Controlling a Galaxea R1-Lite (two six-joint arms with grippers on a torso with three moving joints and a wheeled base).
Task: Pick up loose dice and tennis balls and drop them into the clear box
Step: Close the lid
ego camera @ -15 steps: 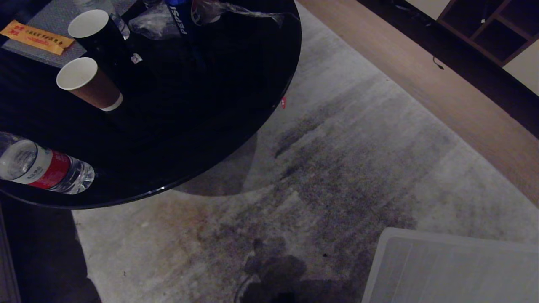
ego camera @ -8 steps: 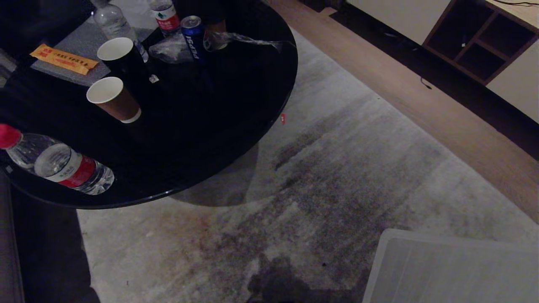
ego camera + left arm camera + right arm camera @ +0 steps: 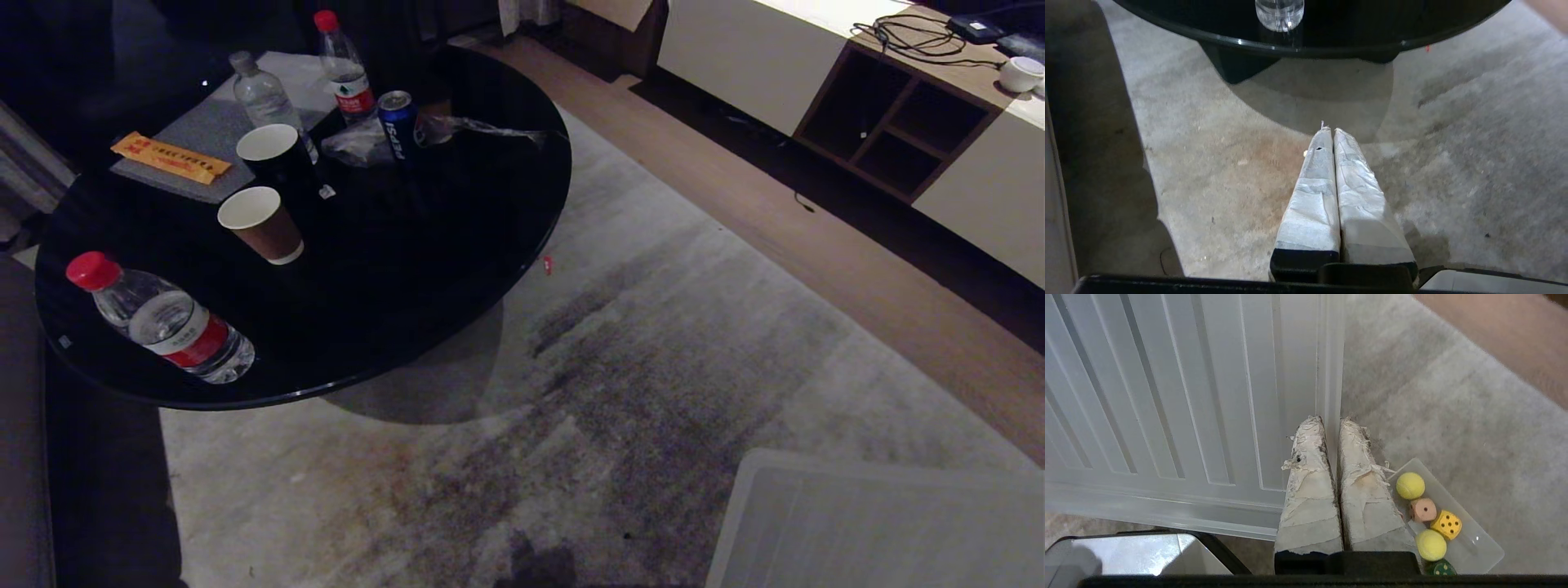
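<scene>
We find both arms parked low over the carpet, neither at work. The left gripper is clenched on nothing, its taped fingers pressed together above a rust-stained patch of carpet near the table's foot. The right gripper is likewise clenched and empty, hanging over the edge of the flat ribbed lid.

Just beside the right gripper, the clear box sits on the carpet. In it lie two tennis balls, a beige die, a yellow die and, partly hidden, a dark green die. No red die is visible. We judge the collecting largely done, though a small red piece shows on the floor.

The round black table carries water bottles, paper cups and a Pepsi can. The grey rug is smudged dark; beyond it run wooden flooring and a low cabinet.
</scene>
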